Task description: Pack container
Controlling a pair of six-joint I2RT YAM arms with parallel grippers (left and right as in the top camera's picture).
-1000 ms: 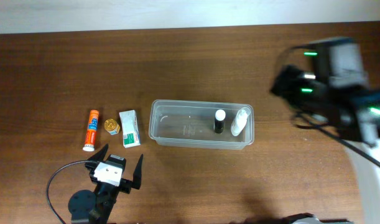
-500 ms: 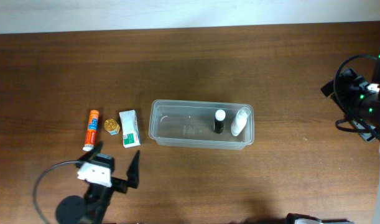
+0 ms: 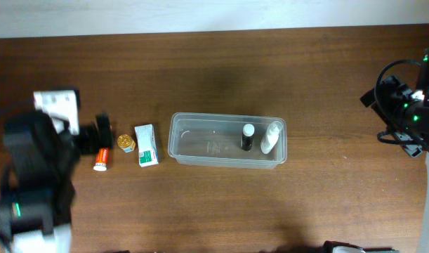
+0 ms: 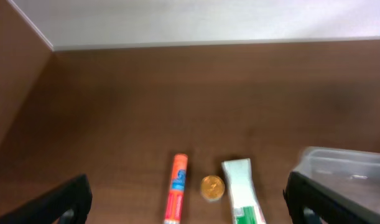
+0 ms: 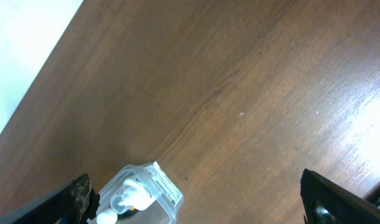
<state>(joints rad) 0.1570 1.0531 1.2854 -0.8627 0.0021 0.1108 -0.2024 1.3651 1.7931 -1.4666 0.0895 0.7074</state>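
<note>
- Left gripper (image 4: 187,182): fingers spread wide, nothing between them. It is aimed at the loose items; the arm is blurred in the overhead view.
- 3 loose items on the table (image 3: 221,70), left of the tub: orange tube (image 4: 177,196), gold round piece (image 4: 212,186), green-and-white box (image 4: 242,200). They lie side by side, near each other.
- Container (image 3: 200,144): mid-table, long axis left to right, just beside the box. Its right end holds 2 upright bottles, a dark bottle (image 3: 248,138) with a white cap and a white bottle (image 3: 270,138). The left part is bare.
- Handling, judged: thin clear plastic, so light, slick and springy in the long walls, stiffest at the rim and rounded corners. Best hold is over the rim of a short end wall, 1 finger inside and 1 outside. A jolt would likely tip the 2 bottles.
- Right gripper (image 5: 196,180): fingers wide apart, empty, well apart from the tub at the table's right edge.
- Writing: blue print on the tube and green print on the box, both too small to read. No brand is legible.
</note>
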